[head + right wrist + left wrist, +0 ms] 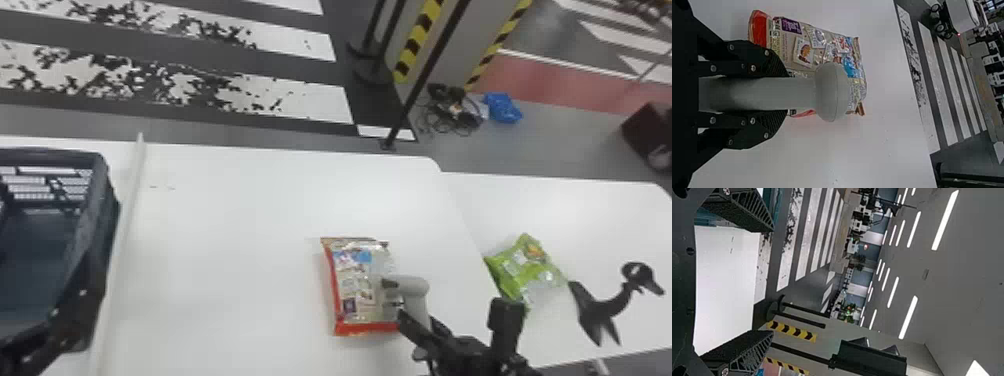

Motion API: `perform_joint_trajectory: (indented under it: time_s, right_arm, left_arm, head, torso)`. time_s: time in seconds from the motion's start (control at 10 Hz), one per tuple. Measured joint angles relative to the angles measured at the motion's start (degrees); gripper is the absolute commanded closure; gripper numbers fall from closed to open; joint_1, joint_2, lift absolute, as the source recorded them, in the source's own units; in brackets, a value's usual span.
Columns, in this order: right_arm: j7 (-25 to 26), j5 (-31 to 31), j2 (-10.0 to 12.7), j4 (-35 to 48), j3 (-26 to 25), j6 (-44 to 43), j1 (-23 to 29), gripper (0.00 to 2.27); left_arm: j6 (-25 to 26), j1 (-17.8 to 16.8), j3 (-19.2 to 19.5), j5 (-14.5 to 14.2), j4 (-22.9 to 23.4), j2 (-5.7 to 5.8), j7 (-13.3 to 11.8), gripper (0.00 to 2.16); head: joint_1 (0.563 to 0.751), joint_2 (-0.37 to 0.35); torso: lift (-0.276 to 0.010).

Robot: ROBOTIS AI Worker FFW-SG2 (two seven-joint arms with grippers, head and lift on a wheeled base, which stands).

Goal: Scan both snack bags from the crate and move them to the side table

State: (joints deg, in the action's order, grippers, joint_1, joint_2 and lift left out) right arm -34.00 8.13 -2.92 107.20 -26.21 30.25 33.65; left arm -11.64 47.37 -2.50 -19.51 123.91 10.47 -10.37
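Observation:
In the head view my right gripper (pixel 428 331) is shut on the handle of a grey hand scanner (pixel 414 286), whose head is over the right part of the red and beige snack bag (pixel 357 285) on the white table. In the right wrist view my right gripper (pixel 783 94) holds the scanner (pixel 832 92) between its fingers, with the snack bag (pixel 803 49) beyond. The green snack bag (pixel 525 267) lies on the side table (pixel 590 210). My left arm's gripper (pixel 75 315) is by the crate's near right edge; in the left wrist view the left gripper (pixel 770 282) stands open, holding nothing.
The dark crate (pixel 100 210) stands at the far left, beside a pale raised strip (pixel 122 240) along the table. A black stand (pixel 600 310) is on the side table, right of the green bag. Black poles (pixel 425 75) rise behind the tables.

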Motion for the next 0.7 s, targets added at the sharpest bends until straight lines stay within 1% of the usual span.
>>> perform_joint_trajectory:
  time_s: [0.7]
  right_arm:
    - [0.0, -1.1, -0.4, -0.9, 0.8, -0.5, -0.8, 2.02]
  left_arm:
    - [0.0, -0.2, 0.4, -0.2, -0.4, -0.08, -0.4, 0.07]
  head:
    - [0.695, -0.306]
  torso:
    - [-0.029]
